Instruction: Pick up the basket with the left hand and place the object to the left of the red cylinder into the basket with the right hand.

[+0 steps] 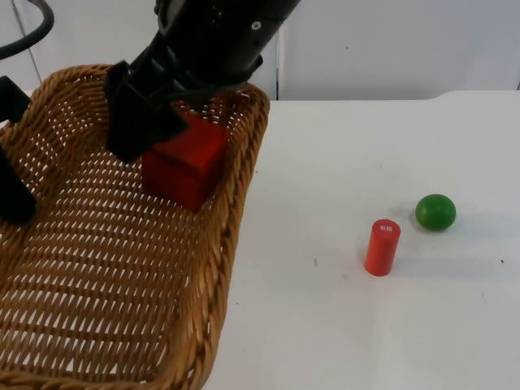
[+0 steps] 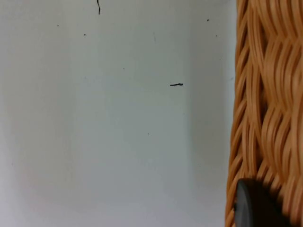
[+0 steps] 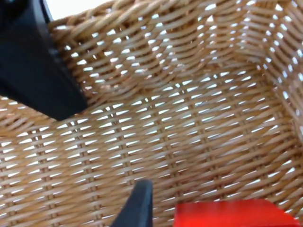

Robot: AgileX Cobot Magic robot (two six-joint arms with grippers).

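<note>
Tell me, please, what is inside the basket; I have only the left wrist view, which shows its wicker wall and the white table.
Observer: In the basket, which the left gripper holds by its left rim, there is a red block near the far wall. The right gripper is just over the block.
Operator: Thank you. Could you say what stands on the table beside the basket?
Observer: A red cylinder stands upright on the white table. A green ball lies to its right in the top view, apart from it.
</note>
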